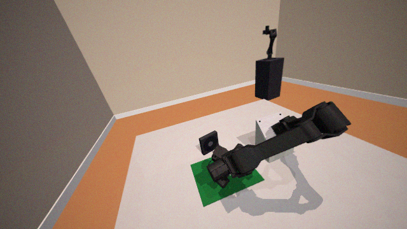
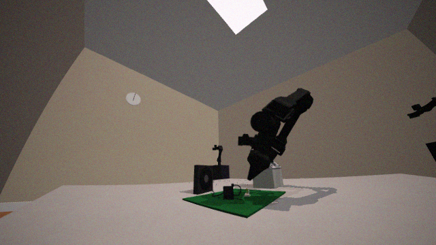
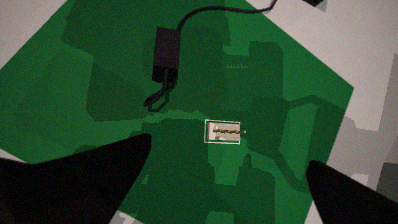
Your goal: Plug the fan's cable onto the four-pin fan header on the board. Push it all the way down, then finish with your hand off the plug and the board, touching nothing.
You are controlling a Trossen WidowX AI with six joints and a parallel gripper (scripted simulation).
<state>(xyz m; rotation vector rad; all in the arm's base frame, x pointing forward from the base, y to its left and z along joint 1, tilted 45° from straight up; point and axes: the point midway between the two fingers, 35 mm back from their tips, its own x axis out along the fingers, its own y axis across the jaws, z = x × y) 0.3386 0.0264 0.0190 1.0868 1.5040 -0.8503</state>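
Observation:
The green board (image 1: 203, 198) (image 2: 246, 211) (image 3: 320, 82) lies flat. The white four-pin header (image 2: 247, 194) (image 3: 229, 138) stands on it with its row of pins bare. The black plug (image 2: 228, 192) (image 3: 166, 47) rests on the board apart from the header, up and to the left of it in the wrist view. Its thin black cable (image 3: 220, 8) runs toward the fan (image 1: 208, 142) (image 2: 203, 179), which stands upright beyond the board. My gripper (image 3: 226, 153) is wide open and empty, above the board, with the header between and beyond its fingertips. In the top view the arm hides the plug and header.
A pale slanted box (image 1: 261, 137) (image 2: 266, 179) stands beyond the board, behind my arm. A dark pedestal (image 1: 268, 79) farther back carries another arm (image 1: 270, 42). Dark shadows of my arm fall across the board and the white surface.

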